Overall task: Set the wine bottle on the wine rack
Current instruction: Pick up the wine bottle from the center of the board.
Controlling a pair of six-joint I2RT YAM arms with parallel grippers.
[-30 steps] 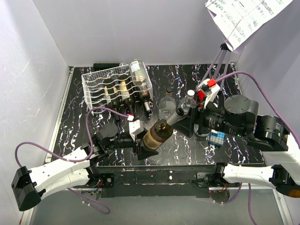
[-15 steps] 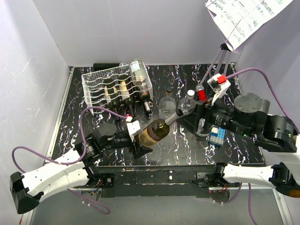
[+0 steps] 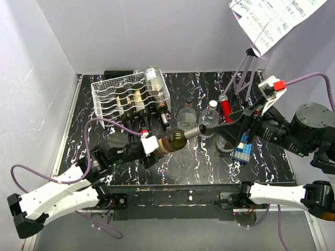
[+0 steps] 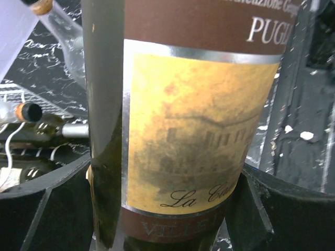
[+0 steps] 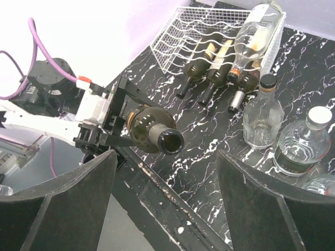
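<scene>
Right gripper (image 5: 165, 172) backed off rightward, jaws spread empty; wine bottle (image 3: 172, 140) hung tilted, clamped by left gripper (image 3: 152, 145), near front of wine rack (image 3: 104, 97). Handover looked complete; racking remained.

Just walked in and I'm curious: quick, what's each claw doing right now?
Left claw: closed on the wine bottle, gripping its body.
Right claw: open, holding nothing.
</scene>
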